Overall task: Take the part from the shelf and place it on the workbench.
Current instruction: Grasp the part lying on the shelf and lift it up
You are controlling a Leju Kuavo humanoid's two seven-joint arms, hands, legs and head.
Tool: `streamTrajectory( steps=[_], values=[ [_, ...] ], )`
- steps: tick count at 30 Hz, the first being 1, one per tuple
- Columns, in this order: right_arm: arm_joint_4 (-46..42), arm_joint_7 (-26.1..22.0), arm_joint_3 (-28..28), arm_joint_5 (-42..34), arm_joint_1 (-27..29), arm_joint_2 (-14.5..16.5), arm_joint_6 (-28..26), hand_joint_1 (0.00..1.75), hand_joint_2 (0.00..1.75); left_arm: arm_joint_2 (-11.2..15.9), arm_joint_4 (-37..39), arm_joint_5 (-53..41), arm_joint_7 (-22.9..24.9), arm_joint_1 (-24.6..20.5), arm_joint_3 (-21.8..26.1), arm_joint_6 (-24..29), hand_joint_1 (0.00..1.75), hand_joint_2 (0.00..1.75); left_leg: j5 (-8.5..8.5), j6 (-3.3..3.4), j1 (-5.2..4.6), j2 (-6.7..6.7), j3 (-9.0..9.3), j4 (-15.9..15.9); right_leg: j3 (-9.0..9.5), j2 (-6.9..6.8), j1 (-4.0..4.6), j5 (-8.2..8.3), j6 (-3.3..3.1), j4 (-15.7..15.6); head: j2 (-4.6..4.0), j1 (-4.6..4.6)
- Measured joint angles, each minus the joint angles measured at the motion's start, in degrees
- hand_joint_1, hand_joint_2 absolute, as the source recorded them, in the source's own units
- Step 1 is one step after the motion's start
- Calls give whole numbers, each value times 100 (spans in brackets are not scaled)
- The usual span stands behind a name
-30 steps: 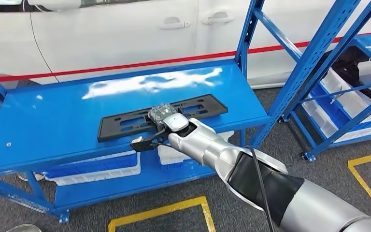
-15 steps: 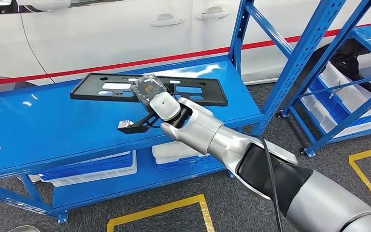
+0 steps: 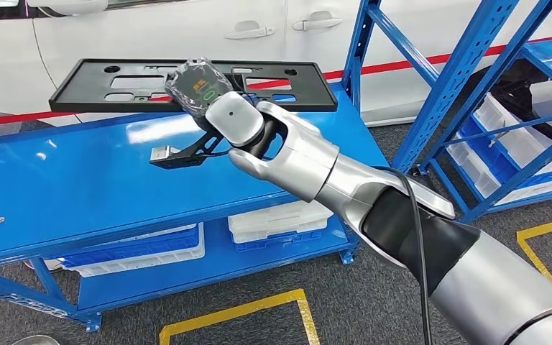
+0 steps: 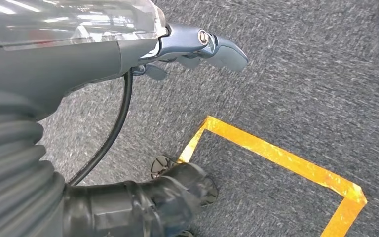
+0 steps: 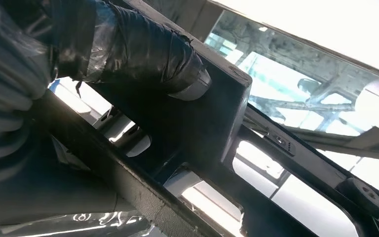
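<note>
Above the blue shelf (image 3: 79, 180), clear of its top surface, the black licence-plate bracket (image 3: 115, 85) hangs in the air, gripped by the right hand (image 3: 215, 118) near the middle of its long lower edge. In the right wrist view the dark fingers (image 5: 143, 54) are clamped over a thick bar of the frame, so the part is carried, not resting on anything. Holding it near the centre likely keeps the long piece balanced, and raising it this high judges well for clearing the shelf's top before it goes to the workbench.

The bracket is a flat, matte black plastic rectangle with raised rims, long slots and small round holes. The shelf is glossy blue painted metal that throws bright reflections; white plastic bins (image 3: 277, 219) sit on its lower level. Behind it stands a white car (image 3: 187, 36).

The left hand (image 4: 197, 44) hangs over grey carpet marked with yellow tape (image 4: 276, 153); I cannot tell whether its fingers are apart or together.
</note>
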Motion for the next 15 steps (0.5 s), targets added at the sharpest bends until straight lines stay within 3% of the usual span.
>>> streamTrajectory(
  steps=[15],
  values=[
    [-360,168,49,-413,-59,-219,-9,175,175,0,0,-336,-134,-2,17,53,0,175,0,0,0,-2,-2,3,-1,-3,0,1,1,-1,2,0]
  ],
)
